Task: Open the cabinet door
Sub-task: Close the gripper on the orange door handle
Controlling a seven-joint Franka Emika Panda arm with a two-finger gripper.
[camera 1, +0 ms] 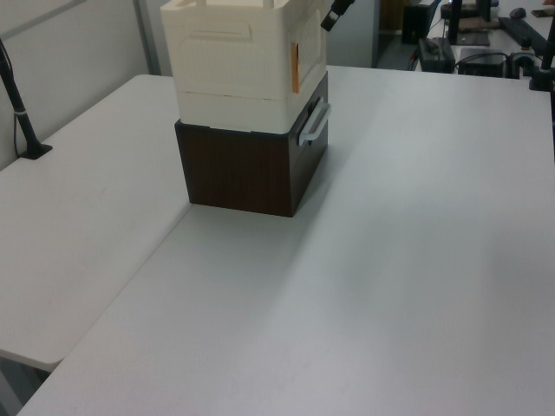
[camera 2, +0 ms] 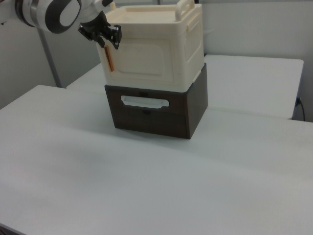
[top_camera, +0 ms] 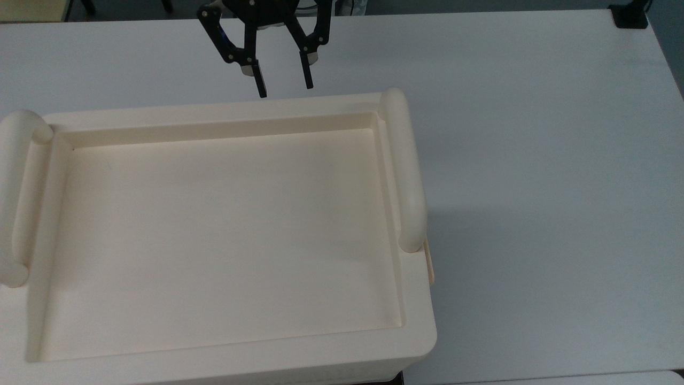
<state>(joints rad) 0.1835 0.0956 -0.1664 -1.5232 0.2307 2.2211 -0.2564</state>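
Note:
The cabinet is a large cream box with a recessed top and two thick bar handles. It stands on a dark brown drawer unit. The cabinet door is the cream front panel in the right view, lying about flush, with an orange-brown strip along its left edge. In the left view the cabinet door is the right-hand face. My gripper is open and holds nothing, its black fingers just beyond the cabinet's top edge in the top view. In the right view my gripper hangs by the door's upper left corner.
The drawer unit carries a white handle below the door. A wide white table surrounds the stack. A black clamp sits at the top view's upper right corner, and a black post stands at the left view's left.

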